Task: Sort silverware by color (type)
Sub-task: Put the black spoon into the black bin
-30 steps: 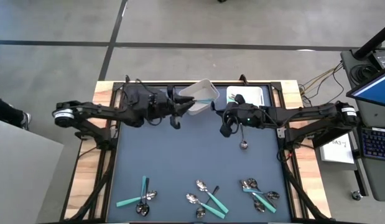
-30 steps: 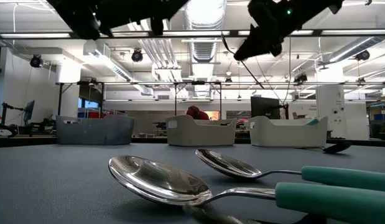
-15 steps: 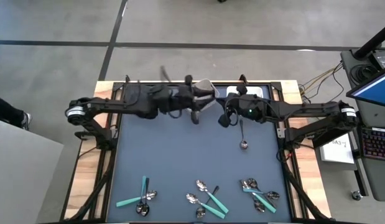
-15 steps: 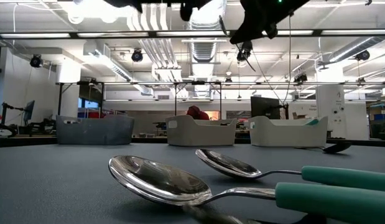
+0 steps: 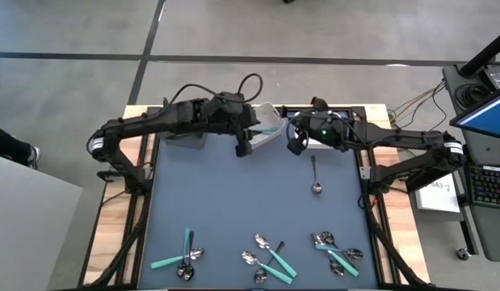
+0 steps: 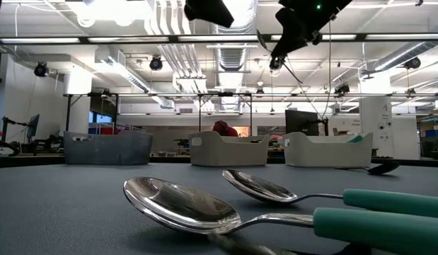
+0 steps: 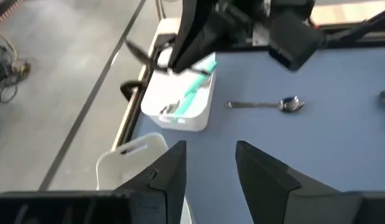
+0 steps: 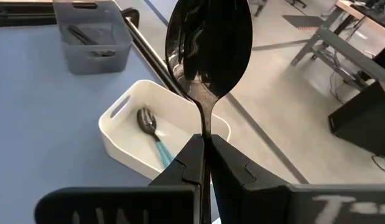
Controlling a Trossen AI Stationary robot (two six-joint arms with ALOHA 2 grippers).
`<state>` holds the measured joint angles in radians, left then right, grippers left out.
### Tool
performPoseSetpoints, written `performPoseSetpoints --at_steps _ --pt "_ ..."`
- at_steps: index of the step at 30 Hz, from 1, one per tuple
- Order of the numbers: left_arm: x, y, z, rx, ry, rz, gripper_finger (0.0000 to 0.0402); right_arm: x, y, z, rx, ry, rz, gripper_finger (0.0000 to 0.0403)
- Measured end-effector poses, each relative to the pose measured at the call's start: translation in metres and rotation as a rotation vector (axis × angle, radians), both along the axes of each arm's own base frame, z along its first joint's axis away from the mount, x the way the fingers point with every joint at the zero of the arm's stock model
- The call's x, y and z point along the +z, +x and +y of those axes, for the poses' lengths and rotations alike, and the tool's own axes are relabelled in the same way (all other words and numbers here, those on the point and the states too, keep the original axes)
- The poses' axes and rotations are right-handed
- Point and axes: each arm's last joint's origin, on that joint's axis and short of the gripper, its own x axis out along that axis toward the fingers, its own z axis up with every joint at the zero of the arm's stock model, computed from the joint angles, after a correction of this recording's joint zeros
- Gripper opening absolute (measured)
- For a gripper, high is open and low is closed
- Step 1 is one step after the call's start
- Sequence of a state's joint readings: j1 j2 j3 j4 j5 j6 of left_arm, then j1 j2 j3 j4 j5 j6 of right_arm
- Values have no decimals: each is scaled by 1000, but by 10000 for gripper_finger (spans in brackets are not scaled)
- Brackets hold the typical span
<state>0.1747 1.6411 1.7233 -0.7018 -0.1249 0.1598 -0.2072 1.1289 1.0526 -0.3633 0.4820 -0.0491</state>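
Note:
My right gripper hangs above the table's far middle, shut on a shiny metal spoon. Just left of it my left gripper hangs open and empty, beside a white bin that holds a teal-handled spoon. One spoon lies flat on the mat right of centre. More silverware lies in three clusters along the near edge. My right gripper pinches the spoon's handle between its two fingers, just behind the bowl. The spoon runs on along the fingers, so its bowl sticks out past the fingertips. It is lifted clear of the table and bins. The fingers hide the rest of the handle.
A dark grey bin with dark utensils stands at the far left, partly under my left arm. A second white bin with teal utensils stands at the far right. The mat's middle is bare. Two spoons lie close to the low camera.
My left gripper has tipped from pointing down to a shallow slant and gone a little toward the table's right. My right gripper has carried the spoon up and toward the far edge, staying shut.

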Motion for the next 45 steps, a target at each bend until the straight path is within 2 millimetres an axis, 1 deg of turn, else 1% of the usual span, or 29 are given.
performPoseSetpoints --at_steps 2,4,7,9,11,13,15,16,18,22,24,27,29,32,35,37,42,45 --pt "-11 3 3 16 -14 -9 118 -2 0 -1 -6 7 1 9" --pt "-25 9 7 34 -24 -56 117 -4 1 -1 -7 12 7 9" --pt "-47 20 11 53 -26 -222 116 -6 3 -1 -7 23 6 9" --pt "-61 24 11 71 -28 -343 116 -7 5 -2 -10 31 5 9" --pt "-78 23 12 126 -17 -422 116 -9 6 -2 -14 40 5 9" --pt "-94 20 12 222 1 -459 116 -10 7 -2 -17 44 4 9" --pt "-105 16 13 321 4 -509 116 -10 7 -2 -17 45 6 9" --pt "-107 14 14 344 -9 -542 116 -10 7 -2 -17 44 5 9" --pt "-109 13 14 357 -33 -610 116 -10 7 -2 -17 44 3 9" --pt "-107 12 13 344 -30 -670 116 -9 8 -2 -5 26 10 9" --pt "-105 13 14 320 -46 -680 116 -10 11 -2 25 -9 31 9" --pt "-108 19 15 255 -109 -676 116 -13 21 -2 70 -68 44 9" --pt "-107 21 14 241 -119 -670 116 -15 27 -3 79 -90 46 9" --pt "-103 22 16 327 -85 -688 116 -18 33 -5 77 -109 44 9" --pt "-102 20 17 406 -38 -684 116 -22 38 -6 83 -118 63 9" --pt "-102 20 17 414 -26 -682 116 -23 40 -6 91 -124 73 9" --pt "-101 19 17 416 -24 -684 114 -20 44 -6 102 -151 42 9" --pt "-101 19 18 417 -24 -684 102 -18 45 -7 107 -170 33 9"
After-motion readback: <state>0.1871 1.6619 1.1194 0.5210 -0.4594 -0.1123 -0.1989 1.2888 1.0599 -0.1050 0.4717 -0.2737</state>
